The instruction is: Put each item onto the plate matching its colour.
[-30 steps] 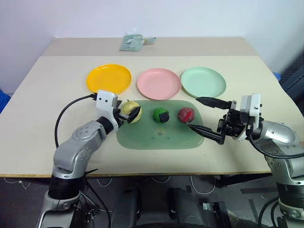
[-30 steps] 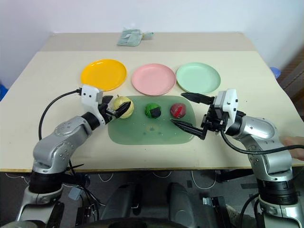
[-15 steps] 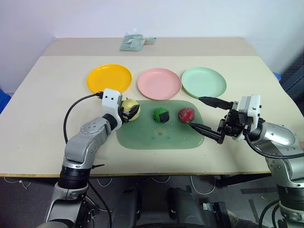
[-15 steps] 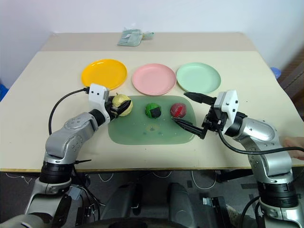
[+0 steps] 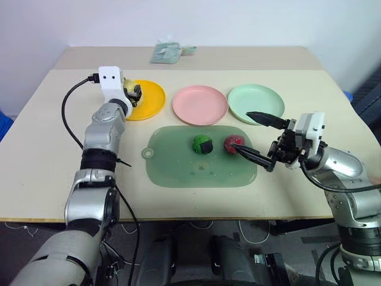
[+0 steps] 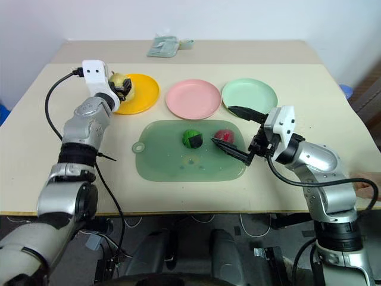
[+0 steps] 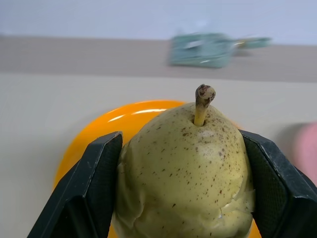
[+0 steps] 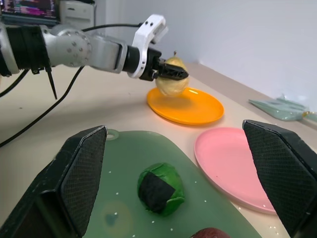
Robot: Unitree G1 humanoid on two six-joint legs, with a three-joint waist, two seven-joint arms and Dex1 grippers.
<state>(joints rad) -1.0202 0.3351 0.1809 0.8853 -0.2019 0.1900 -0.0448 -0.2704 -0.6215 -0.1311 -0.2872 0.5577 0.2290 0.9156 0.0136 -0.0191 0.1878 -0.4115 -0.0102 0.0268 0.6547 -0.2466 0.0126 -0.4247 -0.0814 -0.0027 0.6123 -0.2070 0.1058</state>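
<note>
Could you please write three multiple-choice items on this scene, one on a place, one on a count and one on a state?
1. Where is the pale yellow pear?
A. lying on the green mat
B. held above the near edge of the orange-yellow plate
C. resting on the pink plate

2. How many toy foods lie on the green mat?
A. one
B. two
C. three

3. How does the right gripper stand?
A. open, holding nothing
B. shut on the dark red ball
C. shut on the mint green plate

Answers:
1 B: the left gripper is shut on the pear, clear of the plate's surface in the right wrist view.
2 B: the green-and-black ball and the dark red ball.
3 A: its fingers are spread wide.
</note>
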